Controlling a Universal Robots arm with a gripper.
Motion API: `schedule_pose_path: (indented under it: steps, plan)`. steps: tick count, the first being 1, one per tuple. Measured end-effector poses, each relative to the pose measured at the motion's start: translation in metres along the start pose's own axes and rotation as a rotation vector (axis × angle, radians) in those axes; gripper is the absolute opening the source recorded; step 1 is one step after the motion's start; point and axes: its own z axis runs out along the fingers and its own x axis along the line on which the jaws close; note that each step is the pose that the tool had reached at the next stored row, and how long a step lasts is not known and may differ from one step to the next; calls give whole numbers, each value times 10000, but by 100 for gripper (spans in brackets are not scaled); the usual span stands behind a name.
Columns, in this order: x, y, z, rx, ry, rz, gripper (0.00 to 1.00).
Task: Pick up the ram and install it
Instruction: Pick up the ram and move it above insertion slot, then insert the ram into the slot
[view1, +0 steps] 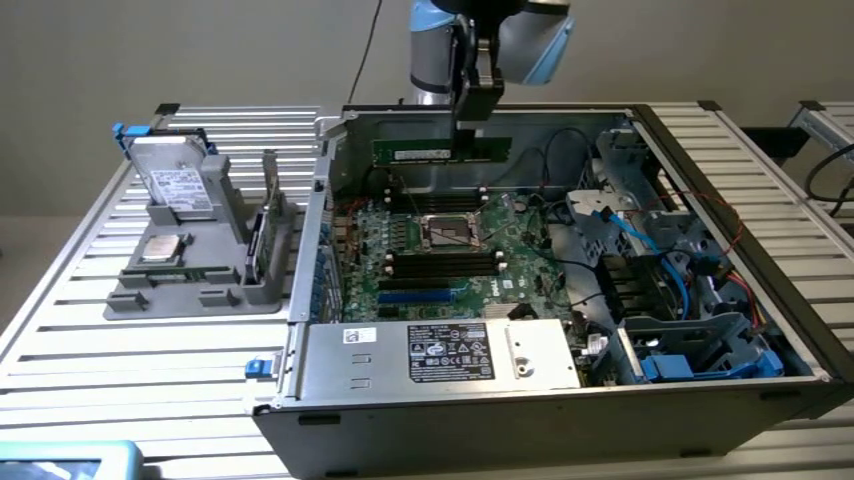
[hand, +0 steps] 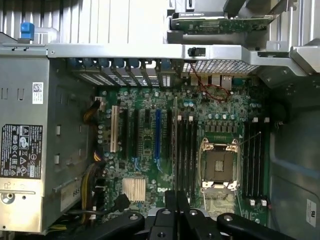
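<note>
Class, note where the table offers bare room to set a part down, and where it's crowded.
Bare table slats at the exterior view's lower left, bordered by grey holder and case. Crowded: inside the case, around blue cables.

I saw that the bench (view1: 80, 330) was ribbed silver metal with a soft shine. The computer case (view1: 534, 425) was dull grey metal. The ram (view1: 414, 151) was a smooth green board. The hand (view1: 477, 140) looked black and matt. The grey holder (view1: 200, 295) looked like matt plastic to me.
</note>
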Motion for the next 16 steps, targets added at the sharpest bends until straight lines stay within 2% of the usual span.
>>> schedule_pose_path:
  steps: [5, 7, 9, 12, 13, 14, 16]
  plan:
    - [-98, -10, 14, 2, -18, 1, 12]
    - [-122, -12, 20, 2, -53, 2, 12]
    - [-132, -18, 24, 3, -145, 4, 12]
    - [-135, -33, 38, 5, -367, 51, 12]
    - [-135, -36, 43, 5, -426, 71, 12]
    - [-136, -38, 49, 6, -459, 89, 12]
    - [-138, -39, 61, 5, -483, 126, 12]
